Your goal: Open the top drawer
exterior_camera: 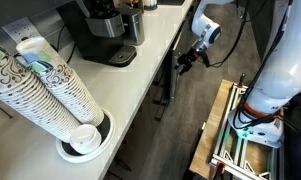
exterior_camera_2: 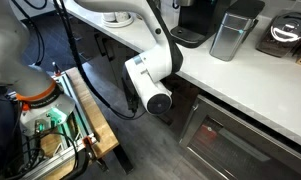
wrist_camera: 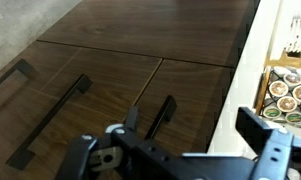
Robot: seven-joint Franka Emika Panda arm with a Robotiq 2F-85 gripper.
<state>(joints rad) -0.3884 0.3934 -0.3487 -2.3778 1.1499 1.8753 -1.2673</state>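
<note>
In the wrist view my gripper [wrist_camera: 195, 122] is open, its two dark fingers spread wide. A dark bar handle [wrist_camera: 162, 114] on a dark wood front lies between them; I cannot tell if they touch it. The countertop [wrist_camera: 252, 75] shows as a white strip at the right edge, with round pods in a holder on it. In an exterior view the gripper [exterior_camera: 193, 57] is at the counter's front edge, below the top. In an exterior view my wrist [exterior_camera_2: 150, 88] hides the fingers.
Dark cabinet fronts [wrist_camera: 100, 60] with long bar handles [wrist_camera: 50, 120] fill the wrist view. On the white counter [exterior_camera: 140, 80] stand a coffee machine [exterior_camera: 100, 30] and stacked paper cups [exterior_camera: 50, 95]. A wooden frame [exterior_camera: 225, 140] stands on the floor under the robot.
</note>
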